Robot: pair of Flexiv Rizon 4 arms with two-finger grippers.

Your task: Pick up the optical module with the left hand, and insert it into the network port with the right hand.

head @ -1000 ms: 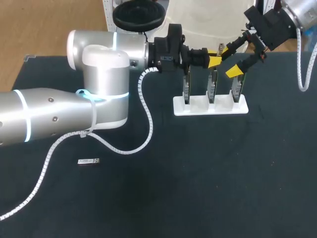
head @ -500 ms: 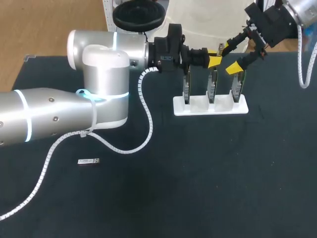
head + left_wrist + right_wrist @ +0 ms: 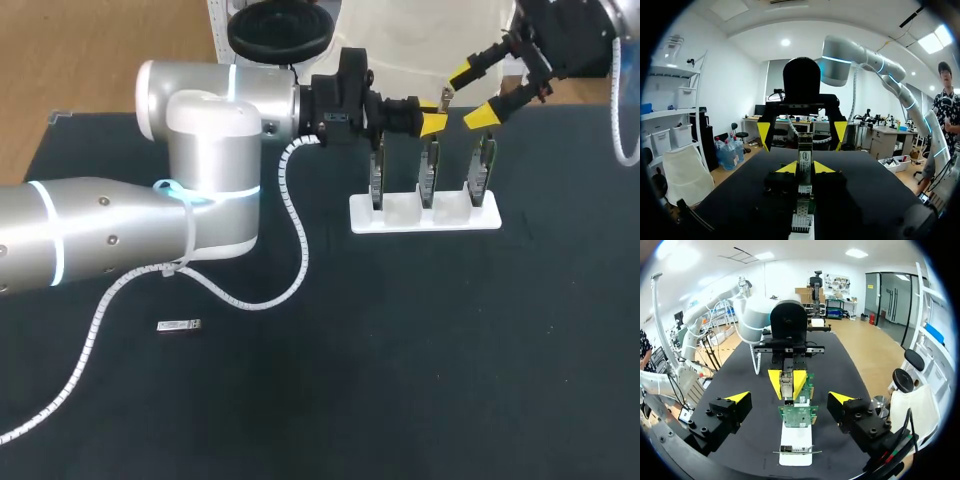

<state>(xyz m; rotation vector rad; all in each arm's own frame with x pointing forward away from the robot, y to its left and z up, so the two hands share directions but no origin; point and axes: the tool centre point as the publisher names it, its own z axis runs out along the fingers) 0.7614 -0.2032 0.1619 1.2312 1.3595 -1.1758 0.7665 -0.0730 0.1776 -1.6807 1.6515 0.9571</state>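
Over rack (image 3: 400, 222), left fingers (image 3: 433, 124) gripping optical module (image 3: 786, 381), right fingers (image 3: 482, 116) spread

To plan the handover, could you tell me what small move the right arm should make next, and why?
Probably ease the right gripper forward until its open fingers straddle the optical module. The left gripper is shut on it above the card stand, and the right one hangs apart, empty.
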